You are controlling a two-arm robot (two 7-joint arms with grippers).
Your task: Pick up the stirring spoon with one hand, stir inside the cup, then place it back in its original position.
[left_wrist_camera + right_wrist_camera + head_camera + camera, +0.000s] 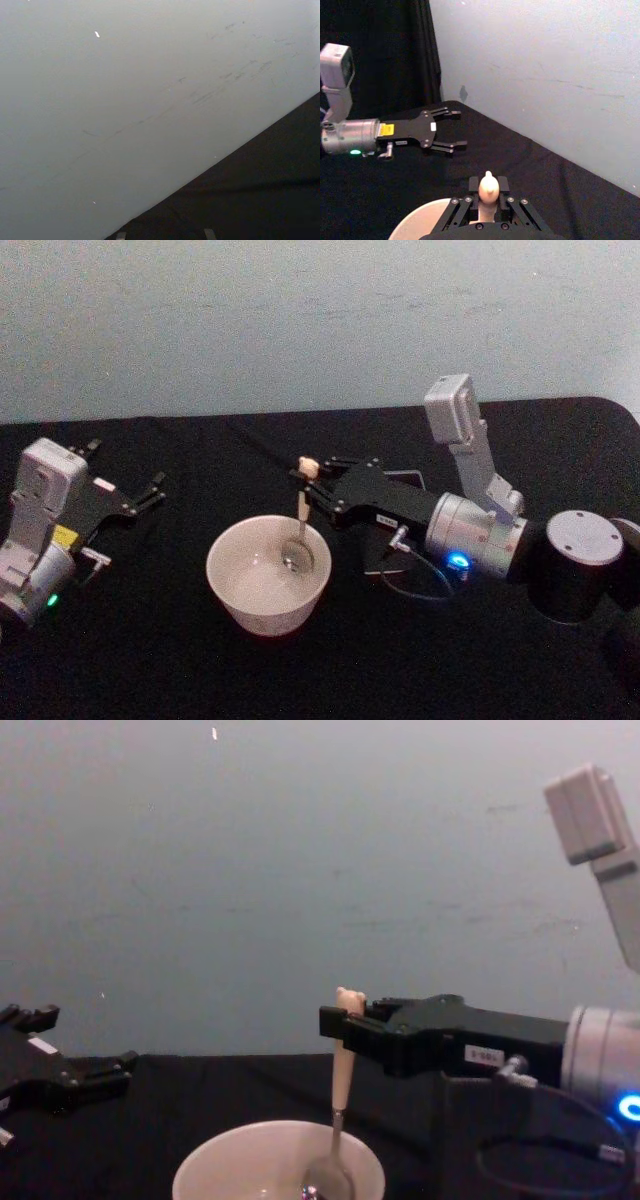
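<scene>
The right gripper (306, 481) clamps the spoon (300, 508) by its handle, partly hidden in the grip, bowl inside the cup (250, 612); the left gripper (128, 466) rests spread wide.

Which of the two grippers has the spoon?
The right gripper, shut on the stirring spoon just under its bear head, bowl down in the cup. The left gripper is open and empty, off to the left.
</scene>
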